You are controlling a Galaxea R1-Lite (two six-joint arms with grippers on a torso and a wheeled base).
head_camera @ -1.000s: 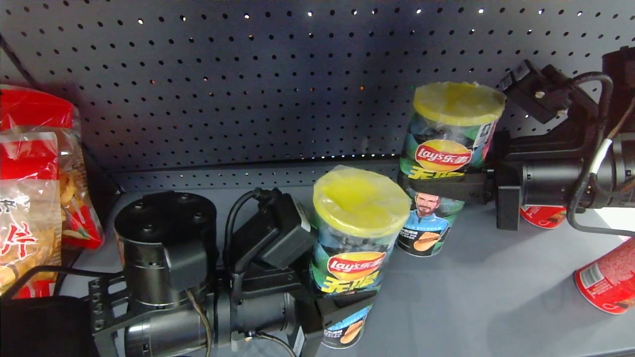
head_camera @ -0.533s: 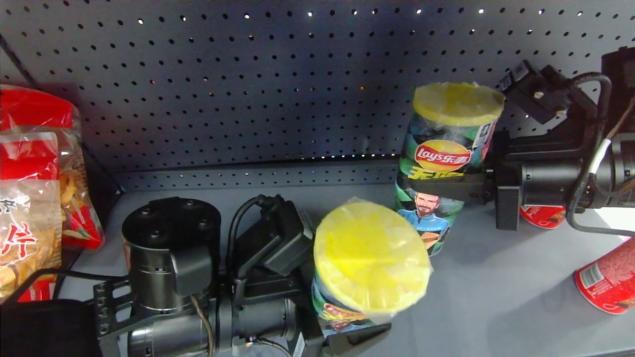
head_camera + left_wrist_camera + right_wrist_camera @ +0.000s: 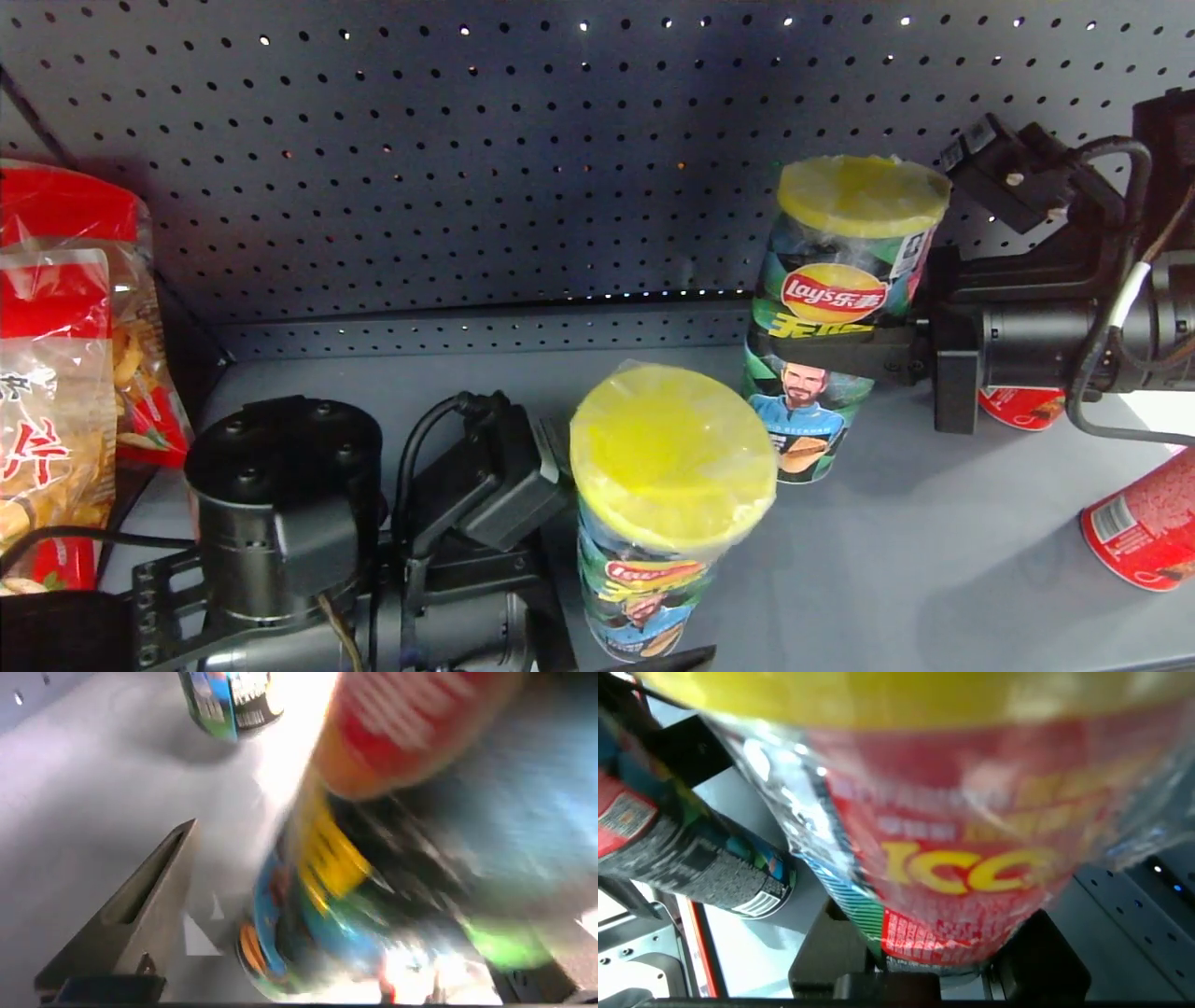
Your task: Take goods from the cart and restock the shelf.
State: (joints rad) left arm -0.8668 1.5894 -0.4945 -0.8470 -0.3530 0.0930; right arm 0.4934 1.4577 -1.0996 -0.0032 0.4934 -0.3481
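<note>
- The front canister (image 3: 653, 523), yellow-lidded and wrapped in film, is sitting at 6 o'clock on the grey shelf (image 3: 934, 560), with its top leaning slightly toward the head camera.
- The left gripper (image 3: 658, 658) is lying low at the canister's base, its arm stretching off toward 8 o'clock. Its jaws are standing wide. In the left wrist view, one finger (image 3: 131, 915) is keeping apart from the canister, with bare shelf showing between them.
- The rear canister (image 3: 845, 308), of the same kind, is standing upright at 2 o'clock from the front one, close to the pegboard back wall (image 3: 467, 187). I cannot tell whether its base is touching the shelf.
- The right gripper (image 3: 826, 355) is coming in from 3 o'clock and clamping the rear canister around its middle, one finger lying across the label.
- Two red canisters are standing upright: one (image 3: 1144, 532) at 4 o'clock by the shelf's edge, the other (image 3: 1022, 406) under the right arm.
- Snack bags (image 3: 56, 373) are standing at 9 o'clock.
</note>
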